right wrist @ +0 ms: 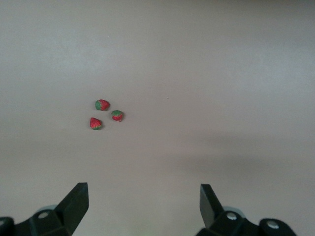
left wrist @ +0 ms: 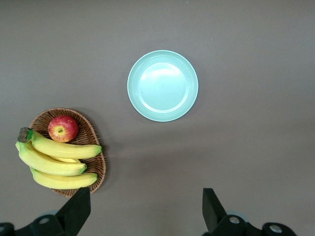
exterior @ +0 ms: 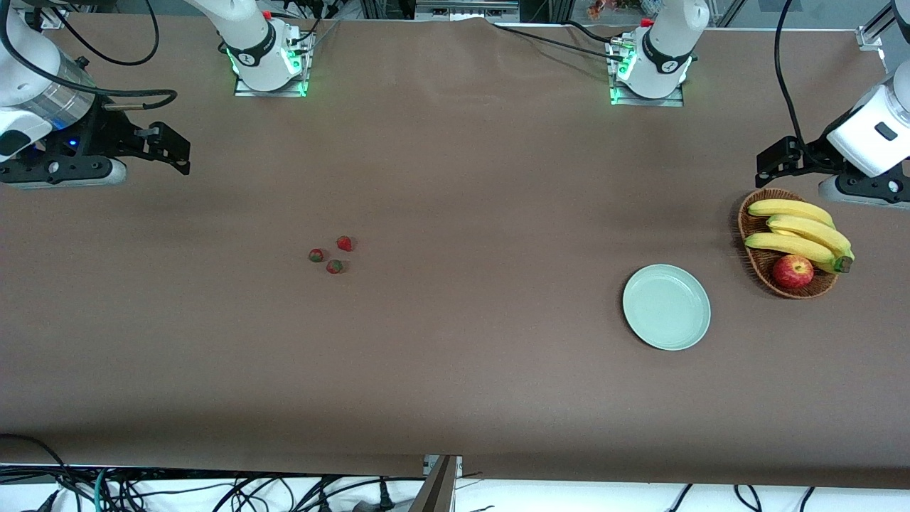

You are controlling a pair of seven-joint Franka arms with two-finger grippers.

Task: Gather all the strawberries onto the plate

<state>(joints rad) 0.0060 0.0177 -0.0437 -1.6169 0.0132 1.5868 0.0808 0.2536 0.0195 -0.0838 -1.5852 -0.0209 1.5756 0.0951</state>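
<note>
The three strawberries (exterior: 332, 254) lay in a tight cluster on the brown table (exterior: 455, 355), toward the right arm's end, close together but apparently not touching, while the mint-green plate (exterior: 666, 306) sat bare, well apart from them toward the left arm's end and a little nearer the front camera. The right gripper (exterior: 170, 146) hung over the table edge at its own end with fingers spread and nothing between them; judging from the front view, it was clearly the arm nearer the berries. The left gripper (exterior: 771, 160) waited high above the table on the side of the wicker basket (exterior: 753, 263) holding bananas (exterior: 800, 235) and a red apple (exterior: 793, 271), its fingers likewise spread and empty, with the plate near it. No berry had reached the plate yet. The berries were too small to show a long axis. Open cloth lay around both cluster and plate, so approach room looked ample.
</note>
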